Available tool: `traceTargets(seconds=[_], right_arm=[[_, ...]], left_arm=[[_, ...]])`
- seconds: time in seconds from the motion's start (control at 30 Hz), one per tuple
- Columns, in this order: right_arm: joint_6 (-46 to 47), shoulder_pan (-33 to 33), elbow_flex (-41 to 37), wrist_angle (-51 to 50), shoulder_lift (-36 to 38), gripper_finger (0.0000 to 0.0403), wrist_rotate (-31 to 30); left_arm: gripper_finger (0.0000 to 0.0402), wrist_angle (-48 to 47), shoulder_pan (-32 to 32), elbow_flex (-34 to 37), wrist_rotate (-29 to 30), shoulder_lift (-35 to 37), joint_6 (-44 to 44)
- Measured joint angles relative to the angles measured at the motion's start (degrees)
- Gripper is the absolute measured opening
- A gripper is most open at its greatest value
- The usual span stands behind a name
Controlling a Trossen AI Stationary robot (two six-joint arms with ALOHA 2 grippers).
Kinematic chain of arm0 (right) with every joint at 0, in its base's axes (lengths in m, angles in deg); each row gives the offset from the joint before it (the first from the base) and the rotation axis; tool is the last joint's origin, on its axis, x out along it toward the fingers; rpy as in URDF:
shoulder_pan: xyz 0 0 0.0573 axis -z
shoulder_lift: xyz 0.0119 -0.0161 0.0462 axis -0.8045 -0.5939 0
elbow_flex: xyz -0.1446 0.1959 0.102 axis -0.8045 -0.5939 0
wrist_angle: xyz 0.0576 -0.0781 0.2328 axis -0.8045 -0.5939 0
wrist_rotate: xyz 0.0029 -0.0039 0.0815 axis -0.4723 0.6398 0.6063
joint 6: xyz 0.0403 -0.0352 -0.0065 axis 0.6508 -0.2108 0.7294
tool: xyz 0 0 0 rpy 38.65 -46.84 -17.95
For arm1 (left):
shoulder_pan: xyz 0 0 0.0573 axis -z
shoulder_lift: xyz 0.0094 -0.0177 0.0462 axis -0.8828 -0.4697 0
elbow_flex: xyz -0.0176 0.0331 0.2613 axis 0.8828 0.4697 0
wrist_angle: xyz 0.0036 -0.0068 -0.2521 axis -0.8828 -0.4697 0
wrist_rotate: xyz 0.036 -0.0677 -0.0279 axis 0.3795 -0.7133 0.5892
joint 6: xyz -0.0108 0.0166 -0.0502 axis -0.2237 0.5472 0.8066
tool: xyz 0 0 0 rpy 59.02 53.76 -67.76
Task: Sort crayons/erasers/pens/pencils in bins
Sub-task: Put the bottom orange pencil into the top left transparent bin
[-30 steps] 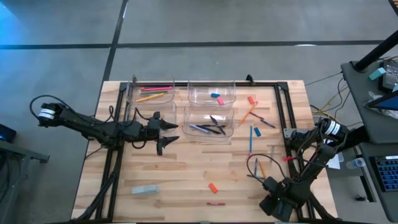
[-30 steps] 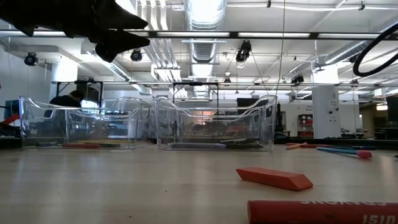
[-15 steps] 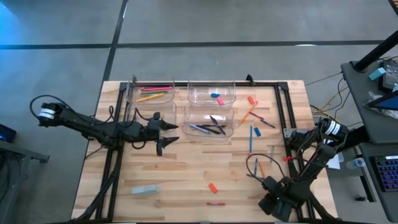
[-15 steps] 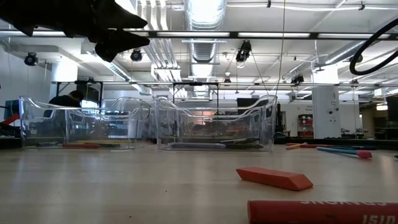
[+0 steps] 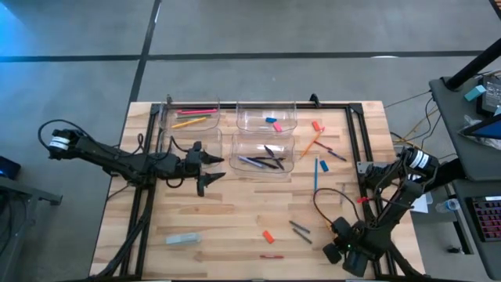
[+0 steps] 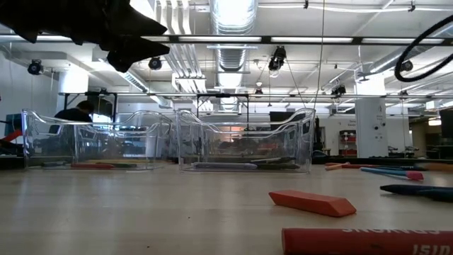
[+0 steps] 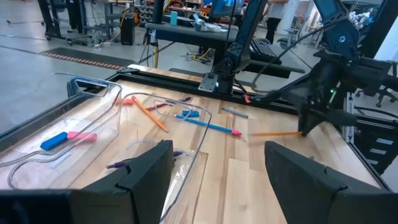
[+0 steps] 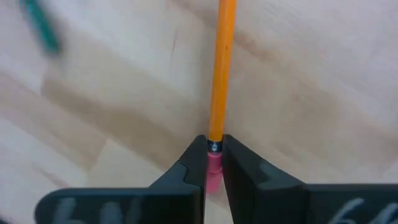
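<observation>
Pencil (image 8: pixel 221 74), orange with a pink eraser tip, is clamped at its eraser end between the closed fingers (image 8: pixel 186 177) of the right gripper (image 5: pixel 337 252), which is positioned near the table's (image 5: pixel 227 219) 5 o'clock corner in the high view. In the left wrist view the pencil (image 7: pixel 277 133) is seen projecting level from that gripper, clear of the wood. Just beside the gripper at 10 o'clock, two dark pens (image 5: pixel 300 229) are laid on the table; a red eraser (image 5: pixel 268 236) and a red crayon (image 5: pixel 271 256) are found further toward 9 o'clock. Four clear bins (image 5: pixel 266 117) are grouped at 12 o'clock, with pens, pencils and erasers inside. The left gripper (image 5: pixel 205 174) is held partly open and empty beside the bins.

Compared with one second earlier, the right gripper has been closed from half open, and the two pens have been moved onto formerly bare wood.
</observation>
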Motion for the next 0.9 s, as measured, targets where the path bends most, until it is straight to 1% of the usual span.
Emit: traceTargets(seconds=[0.13, 0.2, 0.33, 0.5, 0.6, 0.73, 0.83, 0.9], right_arm=[[-0.1, 0.0, 0.1, -1.9, 1.3, 0.0025, -2.1], [-0.5, 0.0, 0.1, -1.9, 1.9, 0.0025, -4.4], [-3.3, 0.1, 0.1, -1.8, 3.7, 0.0024, -12.9], [-10.3, 0.2, 0.2, -1.5, 6.2, 0.0024, -27.3], [-16.1, 1.2, 0.3, -0.7, 7.5, 0.0024, -34.9], [-23.9, 3.7, 0.3, -0.2, 8.9, 0.0024, -43.2], [-31.6, 6.1, 0.3, 2.3, 9.4, 0.0024, -47.7], [-36.5, 7.8, 0.3, 4.8, 9.6, 0.0024, -49.3]], left_arm=[[0.0238, 0.1, 0.0, 0.1, 0.0, 0.0, 0.0], [0.0238, 0.1, 0.0, 0.1, 0.0, 0.0, 0.0], [0.0238, 1.1, 0.0, 0.1, 0.0, -1.5, 0.1], [0.0238, 7.2, 0.0, 0.1, -0.7, -6.6, 0.1], [0.0238, 13.7, 0.0, -0.5, -3.7, -10.9, -0.3], [0.0238, 21.6, 0.0, -2.3, -9.6, -16.3, -0.5], [0.0238, 24.8, 0.0, -4.2, -13.7, -19.6, -0.5], [0.0238, 25.9, 0.0, -5.5, -15.4, -21.4, -0.5]])
